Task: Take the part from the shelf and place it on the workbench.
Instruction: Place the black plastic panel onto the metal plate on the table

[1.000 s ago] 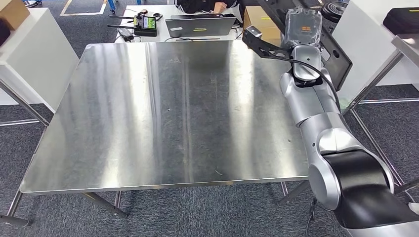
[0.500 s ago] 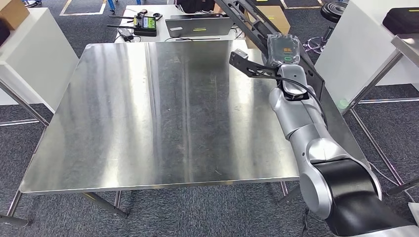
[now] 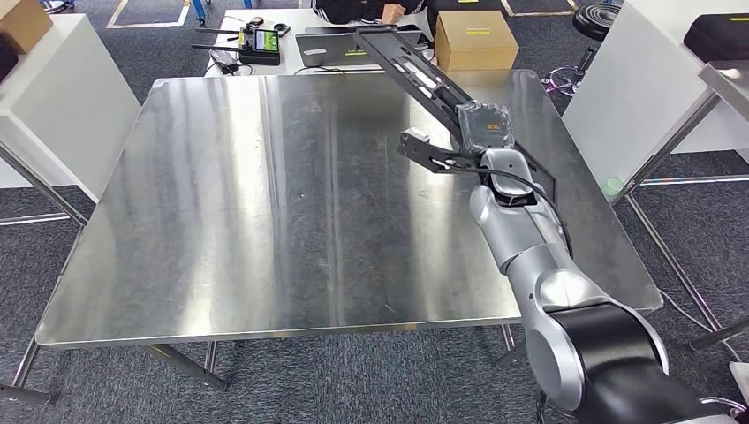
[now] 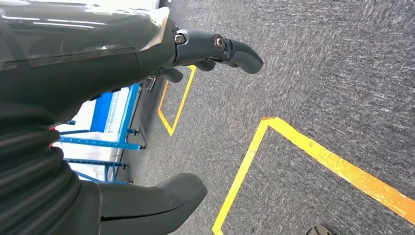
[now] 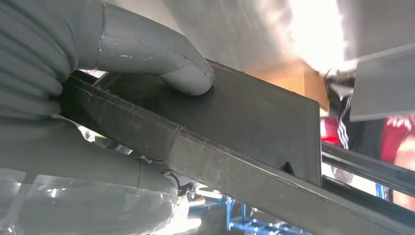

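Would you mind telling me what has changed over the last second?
The right hand, gripping the long black part throughout, has swung it leftward from beyond the workbench's right edge to over its right side. The left hand hangs open above the floor.

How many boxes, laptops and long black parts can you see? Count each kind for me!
Cardboard box: 2, counting the corner of another at the far left.
Laptop: 1.
Long black part, held in the robot's right hand: 1.
Total: 4.
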### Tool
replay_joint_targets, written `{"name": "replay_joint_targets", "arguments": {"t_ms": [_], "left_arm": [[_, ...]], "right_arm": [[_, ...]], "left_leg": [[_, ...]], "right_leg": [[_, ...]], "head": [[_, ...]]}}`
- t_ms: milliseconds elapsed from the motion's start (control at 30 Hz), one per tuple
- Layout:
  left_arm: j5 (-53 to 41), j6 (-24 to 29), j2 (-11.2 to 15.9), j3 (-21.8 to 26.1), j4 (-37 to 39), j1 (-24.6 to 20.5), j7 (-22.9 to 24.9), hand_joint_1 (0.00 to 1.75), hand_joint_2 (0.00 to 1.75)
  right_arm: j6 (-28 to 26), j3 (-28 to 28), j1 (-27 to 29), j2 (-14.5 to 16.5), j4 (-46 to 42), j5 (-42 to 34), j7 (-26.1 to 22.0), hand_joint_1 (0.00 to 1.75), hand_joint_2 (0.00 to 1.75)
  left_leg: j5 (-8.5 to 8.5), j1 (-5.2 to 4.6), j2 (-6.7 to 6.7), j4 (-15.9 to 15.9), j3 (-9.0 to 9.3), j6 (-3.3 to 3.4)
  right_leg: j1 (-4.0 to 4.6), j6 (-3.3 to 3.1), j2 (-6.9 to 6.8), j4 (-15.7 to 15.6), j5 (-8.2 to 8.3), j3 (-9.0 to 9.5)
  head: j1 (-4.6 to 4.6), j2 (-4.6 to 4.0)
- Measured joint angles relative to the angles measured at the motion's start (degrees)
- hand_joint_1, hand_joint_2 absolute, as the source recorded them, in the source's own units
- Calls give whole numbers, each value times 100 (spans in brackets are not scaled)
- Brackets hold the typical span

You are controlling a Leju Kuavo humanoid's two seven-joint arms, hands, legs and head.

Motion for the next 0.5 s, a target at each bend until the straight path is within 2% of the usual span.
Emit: {"name": "replay_joint_targets", "arguments": {"t_ms": [433, 500], "left_arm": [[18, -1, 15, 79, 1, 4, 0, 0, 175], [14, -6, 15, 84, 1, 4, 0, 0, 175]], "right_arm": [[94, -9, 379, 268, 78, 24, -205, 175, 175], [122, -9, 393, 275, 81, 25, -208, 87, 87]], "left_leg": [[0, 1, 0, 0, 0, 0], [0, 1, 0, 0, 0, 0]], "right_leg": [[0, 0, 0, 0, 0, -2], [0, -1, 0, 0, 0, -2]], "head": [[0, 0], [0, 0]]}}
